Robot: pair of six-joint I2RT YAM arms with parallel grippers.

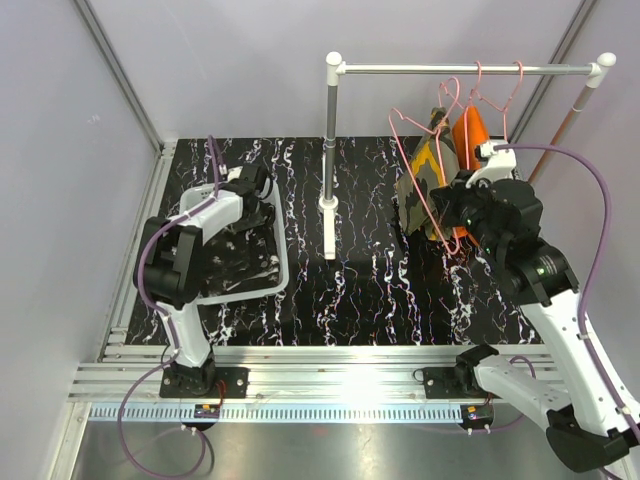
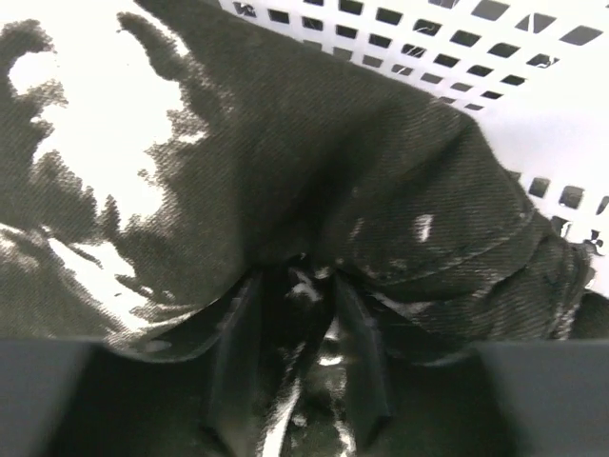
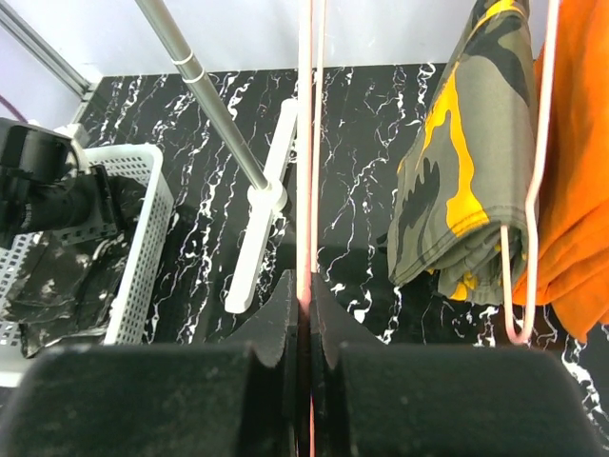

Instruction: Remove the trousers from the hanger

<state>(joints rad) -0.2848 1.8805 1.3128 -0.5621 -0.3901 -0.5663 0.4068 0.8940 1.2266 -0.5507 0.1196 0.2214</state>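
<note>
The dark blackish trousers (image 2: 333,171) lie bunched in the white basket (image 1: 283,265) at the left. My left gripper (image 2: 297,286) is down in the basket, and its fingers are opening in the folds of this cloth. The camouflage trousers (image 3: 457,162) and the orange trousers (image 3: 571,190) hang on pink hangers from the rail (image 1: 470,69). My right gripper (image 3: 306,295) is shut on the wire of a bare pink hanger (image 3: 306,143), just left of the camouflage trousers (image 1: 432,160).
The rack's upright post (image 3: 205,95) and its white foot (image 3: 262,219) stand mid-table between the basket (image 3: 143,238) and the hanging clothes. The basket's perforated wall (image 2: 533,114) is close on the left gripper's right. White walls enclose the table.
</note>
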